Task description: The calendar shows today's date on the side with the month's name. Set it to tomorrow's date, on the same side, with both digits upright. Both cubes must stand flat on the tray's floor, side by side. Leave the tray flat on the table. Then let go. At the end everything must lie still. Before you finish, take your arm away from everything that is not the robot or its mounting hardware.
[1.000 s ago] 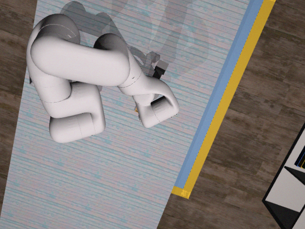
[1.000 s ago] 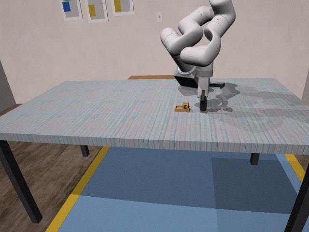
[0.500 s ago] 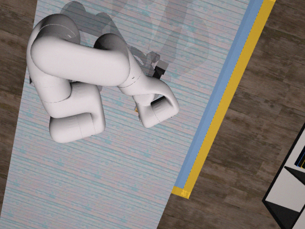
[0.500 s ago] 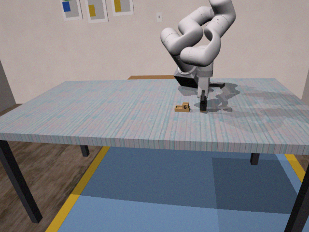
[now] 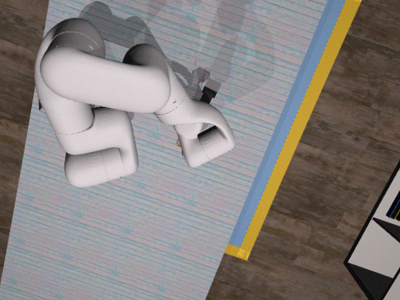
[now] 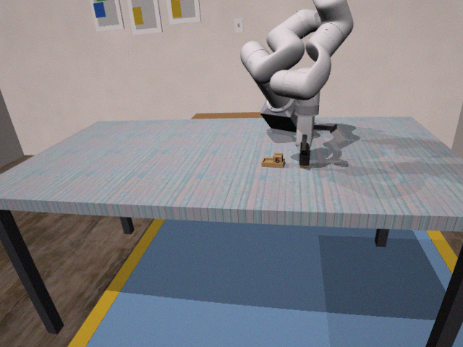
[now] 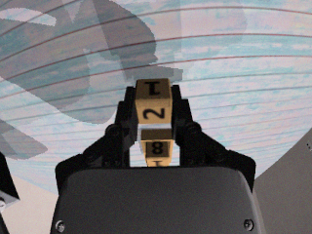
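My gripper (image 7: 153, 97) is shut on a wooden digit cube (image 7: 154, 109); the wrist view shows its faces marked 1 and 2. In the exterior view the gripper (image 6: 304, 158) stands low at the table top, just right of the wooden calendar tray (image 6: 271, 162). The tray holds one cube showing a 6 (image 6: 277, 159) on its right side; its left slot looks empty. In the overhead view the arm hides the tray but for a small orange corner (image 5: 178, 143), and the gripper's dark fingers (image 5: 208, 94) show past the arm.
The robot base (image 6: 283, 119) stands at the far side of the table, behind the tray. The table's right edge runs along a blue and yellow floor strip (image 5: 290, 129). A shelf unit (image 5: 381, 239) stands off the table.
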